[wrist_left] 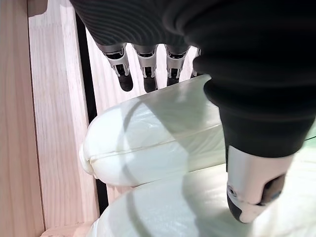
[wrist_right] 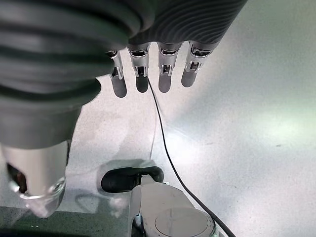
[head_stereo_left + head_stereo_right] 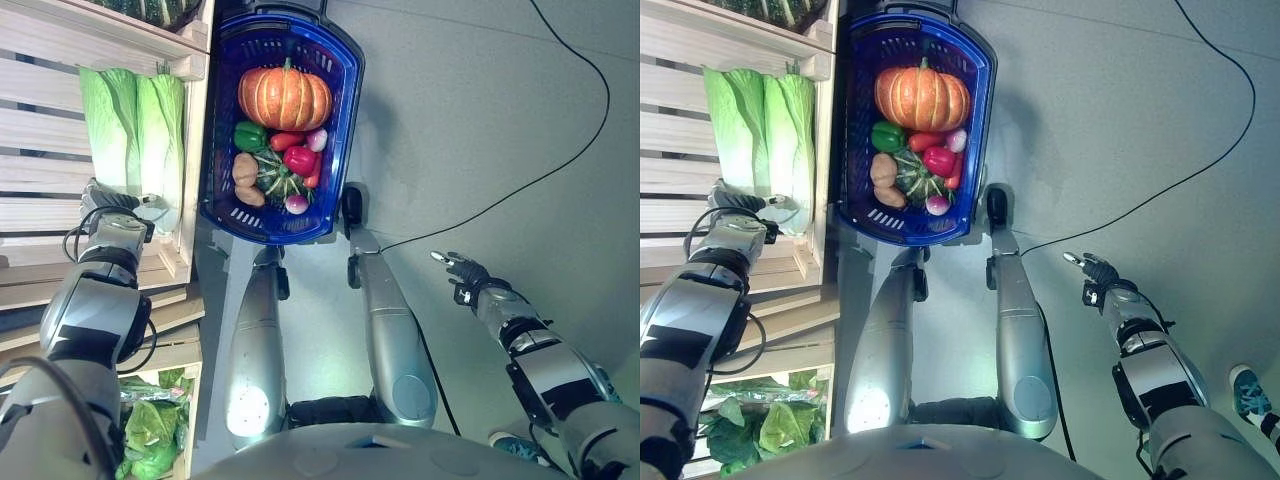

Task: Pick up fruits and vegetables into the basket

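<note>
The eye and wrist views together showed the left hand [image 1: 247, 163] with fingers [image 1: 123, 74] straight and apart just above the cabbages [image 1: 148, 143], beside the filled basket [image 3: 225, 120]; the right hand [image 3: 462, 270] hung relaxed, fingers spread.

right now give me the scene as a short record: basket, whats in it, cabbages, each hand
basket: blue, on floor beside the crate
contents: pumpkin, green pepper, red pepper, potatoes, other small vegetables
cabbages: two, lying in wooden crate
left hand: open, over the cabbages' white ends, not gripping
right hand: open, idle above the floor
</note>
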Motion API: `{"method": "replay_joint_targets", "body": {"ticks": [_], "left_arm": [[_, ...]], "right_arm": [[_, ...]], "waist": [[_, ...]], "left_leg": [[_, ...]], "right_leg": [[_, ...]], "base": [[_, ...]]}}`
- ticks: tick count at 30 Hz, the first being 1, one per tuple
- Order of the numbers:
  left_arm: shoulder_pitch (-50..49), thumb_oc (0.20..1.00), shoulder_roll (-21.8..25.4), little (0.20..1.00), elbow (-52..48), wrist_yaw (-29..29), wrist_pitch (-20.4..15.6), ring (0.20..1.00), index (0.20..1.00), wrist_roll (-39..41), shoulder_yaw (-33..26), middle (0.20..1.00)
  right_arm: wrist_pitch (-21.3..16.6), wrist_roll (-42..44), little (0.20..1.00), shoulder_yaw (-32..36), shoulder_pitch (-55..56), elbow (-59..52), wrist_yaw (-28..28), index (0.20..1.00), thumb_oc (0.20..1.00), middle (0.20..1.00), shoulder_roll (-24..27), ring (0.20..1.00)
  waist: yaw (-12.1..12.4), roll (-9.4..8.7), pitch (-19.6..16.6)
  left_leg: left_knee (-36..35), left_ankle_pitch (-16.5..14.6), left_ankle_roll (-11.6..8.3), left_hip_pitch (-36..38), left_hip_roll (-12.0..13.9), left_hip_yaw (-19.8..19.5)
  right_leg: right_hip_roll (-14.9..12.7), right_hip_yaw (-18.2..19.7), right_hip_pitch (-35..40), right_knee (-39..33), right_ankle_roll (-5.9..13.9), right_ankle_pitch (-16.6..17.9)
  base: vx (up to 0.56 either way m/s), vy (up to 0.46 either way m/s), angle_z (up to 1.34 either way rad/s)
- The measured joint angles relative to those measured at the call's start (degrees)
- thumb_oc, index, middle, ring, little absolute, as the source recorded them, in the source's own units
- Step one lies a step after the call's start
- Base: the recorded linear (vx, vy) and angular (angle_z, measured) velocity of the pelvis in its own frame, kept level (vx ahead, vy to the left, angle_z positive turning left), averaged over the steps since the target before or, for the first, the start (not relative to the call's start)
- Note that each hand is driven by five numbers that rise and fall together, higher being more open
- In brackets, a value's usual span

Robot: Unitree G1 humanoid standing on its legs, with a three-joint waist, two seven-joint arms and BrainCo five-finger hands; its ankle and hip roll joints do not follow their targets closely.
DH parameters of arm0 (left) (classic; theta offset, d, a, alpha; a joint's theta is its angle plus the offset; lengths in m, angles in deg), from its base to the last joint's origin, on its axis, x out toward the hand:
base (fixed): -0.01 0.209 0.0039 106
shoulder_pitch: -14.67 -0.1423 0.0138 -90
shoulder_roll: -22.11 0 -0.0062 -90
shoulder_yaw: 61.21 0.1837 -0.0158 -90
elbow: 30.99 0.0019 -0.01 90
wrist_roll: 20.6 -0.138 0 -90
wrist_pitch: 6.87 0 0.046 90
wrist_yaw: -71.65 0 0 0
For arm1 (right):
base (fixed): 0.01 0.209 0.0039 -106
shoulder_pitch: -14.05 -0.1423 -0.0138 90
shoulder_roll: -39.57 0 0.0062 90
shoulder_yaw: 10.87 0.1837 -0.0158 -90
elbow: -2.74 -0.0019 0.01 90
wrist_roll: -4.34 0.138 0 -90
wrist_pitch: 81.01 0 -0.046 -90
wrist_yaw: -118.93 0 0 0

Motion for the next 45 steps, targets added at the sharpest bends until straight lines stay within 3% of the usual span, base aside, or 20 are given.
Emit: {"method": "replay_joint_targets", "body": {"ticks": [14,25,26,27,28,29,45], "left_arm": [[1.2,1.0,0.0,1.0,-0.3,11.1,-0.6,1.0,1.0,-0.3,-0.4,1.0],[1.1,1.0,0.0,1.0,-1.3,13.1,-1.2,1.0,1.0,-4.8,-0.3,1.0],[1.1,0.865,0.0,0.865,-1.3,13.1,-1.2,0.865,0.865,-5.1,-0.3,0.865],[1.0,0.652,-0.1,0.652,-1.5,13.1,-1.2,0.652,0.652,-5.6,-0.3,0.652],[1.0,0.335,0.0,0.335,-1.6,13.2,-1.2,0.335,0.335,-5.8,-0.3,0.335],[1.1,0.206,0.1,0.206,-1.6,13.4,-1.2,0.206,0.206,-5.9,-0.3,0.206],[0.9,0.2,1.1,0.2,-1.7,11.2,-2.6,0.2,0.2,-6.9,0.2,0.2]], "right_arm": [[-0.1,1.7,1.0,-0.4,-0.4,0.0,0.1,1.0,1.0,1.0,0.0,1.0],[-0.1,2.7,1.0,-1.7,-1.1,0.0,0.0,1.0,1.0,1.0,0.0,1.0],[-0.2,2.8,1.0,-1.7,-1.1,0.0,0.0,1.0,1.0,1.0,0.0,1.0],[-0.2,2.8,1.0,-1.8,-1.1,0.0,0.0,1.0,1.0,1.0,0.0,1.0],[-0.2,2.8,1.0,-1.9,-1.1,0.0,0.0,1.0,1.0,1.0,0.0,1.0],[-0.2,2.8,1.0,-1.9,-1.1,0.0,0.0,1.0,1.0,1.0,0.0,1.0],[-0.6,2.8,1.0,-1.8,-1.4,-0.1,0.0,1.0,1.0,1.0,0.0,1.0]], "waist": [[0.1,-1.44,0.0],[0.3,-1.48,0.0],[0.3,-1.48,0.0],[0.3,-1.48,0.0],[0.5,-1.47,0.0],[0.5,-1.48,0.0],[0.3,-1.51,0.0]], "left_leg": [[0.9,-0.2,-0.09,-3.0,0.1,-0.3],[0.9,0.0,-0.25,-3.9,0.2,-0.3],[0.9,0.0,-0.24,-3.9,0.1,-0.3],[0.9,0.0,-0.24,-3.9,0.1,-0.3],[0.9,0.0,-0.25,-3.9,0.1,-0.3],[0.9,0.0,-0.28,-3.9,0.1,-0.3],[1.0,0.2,-0.3,-4.6,0.0,-0.6]], "right_leg": [[0.1,-0.2,-2.7,0.4,-0.1,0.1],[0.2,-0.1,-3.8,0.7,-0.11,0.1],[0.2,-0.2,-3.8,0.7,-0.1,0.1],[0.2,-0.1,-3.8,0.7,-0.1,0.1],[0.2,-0.1,-3.8,0.8,-0.1,0.1],[0.2,-0.2,-3.8,0.8,-0.1,0.1],[0.1,-0.2,-4.4,0.8,-0.3,0.2]], "base": [[0.0,0.0,0.0],[0.0,0.0,0.0],[0.0,0.0,0.0],[0.0,0.0,0.0],[0.0,0.0,0.0],[0.0,0.0,0.0],[0.0,0.001,0.01]]}}
